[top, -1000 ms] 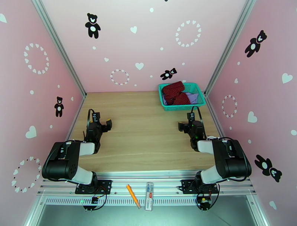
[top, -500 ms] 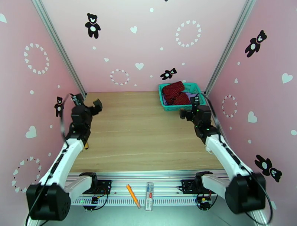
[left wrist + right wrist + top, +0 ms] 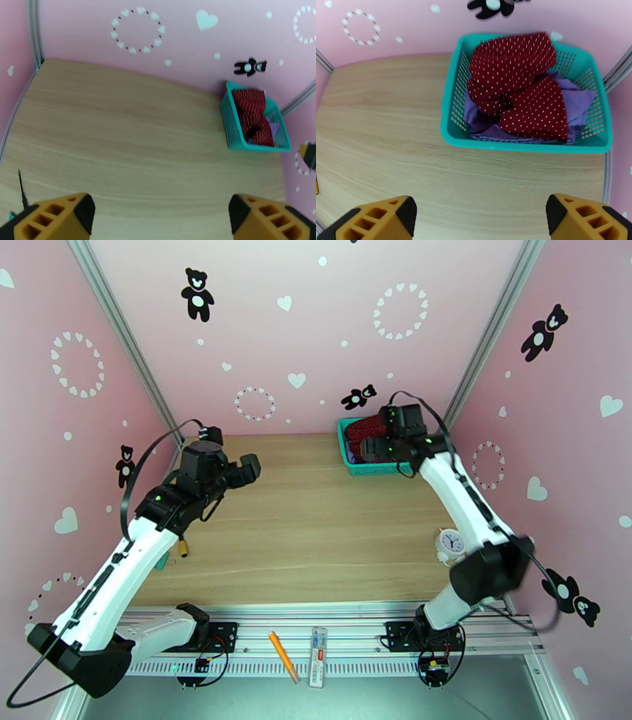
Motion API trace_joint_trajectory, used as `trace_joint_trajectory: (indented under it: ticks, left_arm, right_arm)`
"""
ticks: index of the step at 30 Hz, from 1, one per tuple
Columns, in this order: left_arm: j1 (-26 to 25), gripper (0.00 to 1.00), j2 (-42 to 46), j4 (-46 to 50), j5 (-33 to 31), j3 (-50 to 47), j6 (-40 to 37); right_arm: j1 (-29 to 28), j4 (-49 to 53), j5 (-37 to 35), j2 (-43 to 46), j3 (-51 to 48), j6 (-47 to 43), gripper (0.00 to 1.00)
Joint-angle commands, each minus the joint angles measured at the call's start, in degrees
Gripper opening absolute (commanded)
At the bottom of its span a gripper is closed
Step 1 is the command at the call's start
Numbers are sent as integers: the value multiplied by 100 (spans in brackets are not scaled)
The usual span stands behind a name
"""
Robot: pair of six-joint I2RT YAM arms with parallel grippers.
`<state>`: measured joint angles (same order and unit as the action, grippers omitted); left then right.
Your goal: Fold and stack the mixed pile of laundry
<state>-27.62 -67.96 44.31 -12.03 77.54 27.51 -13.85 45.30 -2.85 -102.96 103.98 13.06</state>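
Matt wood-grain table (image 3: 395, 158), teal plastic mesh basket (image 3: 525, 144), soft dotted red cloth (image 3: 513, 63), crumpled smooth lavender T-shirt (image 3: 578, 98)

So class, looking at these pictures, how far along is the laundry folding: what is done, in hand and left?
Done: nothing; the dark red dotted cloth and lavender T-shirt lie crumpled in the teal basket. In hand: nothing held; both arms' jaws open, the right arm near the basket. Left: take out, fold and stack both.
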Motion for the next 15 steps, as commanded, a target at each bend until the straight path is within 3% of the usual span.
trace_joint_trajectory:
  ticks: [1, 9, 15]
  left_arm:
    - [-306, 95, -183, 387, -125, 240, 40]
    - [-668, 94, -529, 162, -187, 227, -177]
    - [-724, 92, -616, 95, -133, 209, -289]
  right_arm:
    - [50, 434, -163, -1149, 1139, 72, 90]
    - [163, 626, -304, -3617, 3895, 659, 91]
    - [316, 441, -225, -4250, 4174, 1178, 83]
